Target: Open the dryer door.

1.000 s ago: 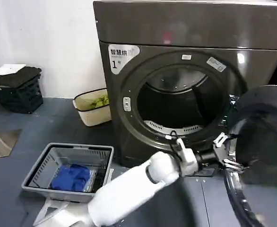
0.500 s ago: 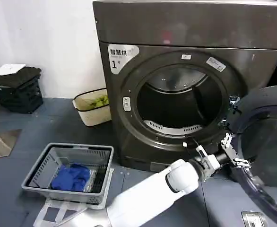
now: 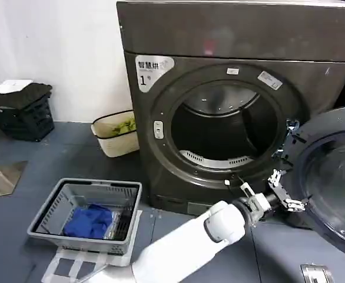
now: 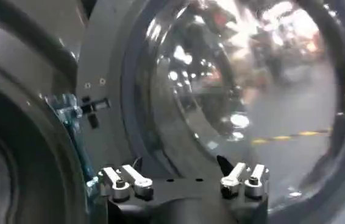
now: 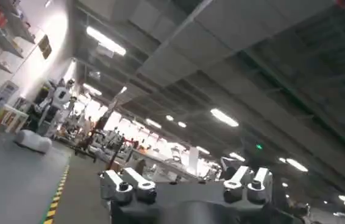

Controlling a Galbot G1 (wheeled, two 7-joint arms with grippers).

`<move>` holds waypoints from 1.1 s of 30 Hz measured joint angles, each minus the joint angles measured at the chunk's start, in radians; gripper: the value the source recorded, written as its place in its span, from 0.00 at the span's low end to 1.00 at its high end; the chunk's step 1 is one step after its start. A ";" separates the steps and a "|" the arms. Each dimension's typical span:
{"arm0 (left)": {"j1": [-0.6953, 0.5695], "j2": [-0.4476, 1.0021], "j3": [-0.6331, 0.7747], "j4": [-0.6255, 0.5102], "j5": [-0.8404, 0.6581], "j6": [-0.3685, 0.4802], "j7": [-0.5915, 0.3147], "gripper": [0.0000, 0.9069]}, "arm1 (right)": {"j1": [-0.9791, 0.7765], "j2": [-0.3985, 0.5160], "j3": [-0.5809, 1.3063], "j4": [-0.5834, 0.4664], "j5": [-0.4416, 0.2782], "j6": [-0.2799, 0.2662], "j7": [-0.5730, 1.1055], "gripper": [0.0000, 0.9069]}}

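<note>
Dryer door (image 3: 331,177) hangs open; grey basket (image 3: 87,200) holds blue cloth (image 3: 90,221)

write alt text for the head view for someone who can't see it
A dark grey-brown dryer stands with its round opening exposed and its porthole dryer door swung wide to the right. The left gripper, on a white arm, is open at the door's inner edge. A grey basket holding blue cloth sits on the floor to the left.

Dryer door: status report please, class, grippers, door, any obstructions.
Left gripper open, empty, at the dryer door inner edge. Door swung wide on the dryer, drum exposed. Right gripper open, aimed at ceiling. Nothing blocking.
</note>
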 joint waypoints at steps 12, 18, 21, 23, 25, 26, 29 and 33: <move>0.111 0.072 -0.116 -0.355 -0.206 0.318 -0.062 1.00 | 0.009 -0.046 -0.038 -0.033 -0.020 0.010 -0.044 1.00; 0.203 0.356 -0.242 -0.591 -0.339 0.438 -0.111 1.00 | 0.020 -0.066 -0.066 -0.038 0.007 0.041 -0.076 1.00; 0.269 0.495 -0.320 -0.685 -0.385 0.444 -0.114 1.00 | 0.029 -0.072 -0.080 -0.029 0.028 0.031 -0.093 1.00; 0.316 0.573 -0.371 -0.731 -0.421 0.463 -0.126 1.00 | 0.038 -0.081 -0.092 -0.031 0.033 0.033 -0.099 1.00; 0.366 0.651 -0.433 -0.767 -0.468 0.488 -0.161 1.00 | 0.047 -0.090 -0.104 -0.030 0.046 0.036 -0.107 1.00; 0.388 0.684 -0.463 -0.782 -0.495 0.502 -0.180 1.00 | 0.050 -0.092 -0.111 -0.029 0.056 0.036 -0.111 1.00; 0.446 0.774 -0.550 -0.804 -0.583 0.540 -0.248 1.00 | 0.058 -0.096 -0.130 -0.020 0.081 0.037 -0.127 1.00; 0.513 0.881 -0.659 -0.809 -0.765 0.541 -0.389 1.00 | 0.059 -0.098 -0.153 -0.013 0.105 0.036 -0.148 1.00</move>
